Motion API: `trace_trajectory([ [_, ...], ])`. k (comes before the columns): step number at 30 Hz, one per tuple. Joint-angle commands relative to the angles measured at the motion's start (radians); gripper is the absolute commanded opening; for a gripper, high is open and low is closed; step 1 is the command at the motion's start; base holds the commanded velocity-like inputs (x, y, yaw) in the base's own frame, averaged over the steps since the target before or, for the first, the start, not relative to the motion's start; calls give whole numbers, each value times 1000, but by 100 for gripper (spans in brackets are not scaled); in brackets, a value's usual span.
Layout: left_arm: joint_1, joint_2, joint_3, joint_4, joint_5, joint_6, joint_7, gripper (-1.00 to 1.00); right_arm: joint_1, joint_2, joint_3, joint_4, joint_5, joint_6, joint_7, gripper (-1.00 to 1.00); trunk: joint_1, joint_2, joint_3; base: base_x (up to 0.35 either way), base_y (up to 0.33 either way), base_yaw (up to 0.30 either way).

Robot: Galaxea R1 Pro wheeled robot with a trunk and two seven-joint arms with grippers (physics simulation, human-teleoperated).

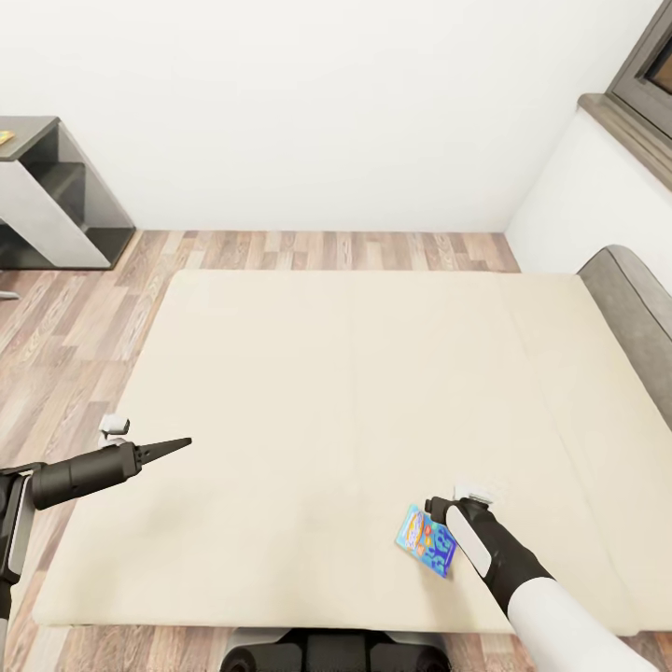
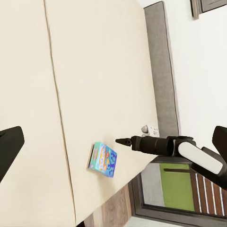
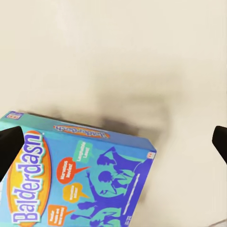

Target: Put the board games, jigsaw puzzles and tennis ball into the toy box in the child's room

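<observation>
We look down on a cream bed [image 1: 308, 392] in a white-walled room with a plank floor [image 1: 65, 327]. A small blue game box [image 1: 427, 539], printed "Balderdash", lies flat near the bed's front edge. Our right gripper [image 1: 437, 509] hovers just over it, its fingers spread wide and holding nothing. Our left gripper [image 1: 182, 442] hangs over the bed's left side, well apart from the box, its fingers spread wide apart and empty. A grey desk [image 1: 42, 182] stands at far left.
</observation>
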Motion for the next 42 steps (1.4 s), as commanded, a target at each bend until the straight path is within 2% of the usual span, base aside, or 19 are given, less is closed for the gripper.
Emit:
trace_trajectory([
  [1, -1, 0, 0, 0, -2, 11, -5, 100, -1, -2, 7, -2, -9, 3, -10, 100, 0, -2, -3, 0, 0, 0],
  [19, -1, 0, 0, 0, -2, 11, -5, 100, -2, -4, 6, -2, -9, 3, -10, 100, 0, -2, -31, 0, 0, 0],
  [28, -1, 0, 0, 0, -2, 11, -5, 100, -2, -39, 3, -2, -11, 2, -4, 100, 0, -2, -45, 0, 0, 0],
  [42, -1, 0, 0, 0, -2, 11, -5, 100, -2, -47, -2, -2, -11, 0, 32, 100, 0, -2, -63, 0, 0, 0],
])
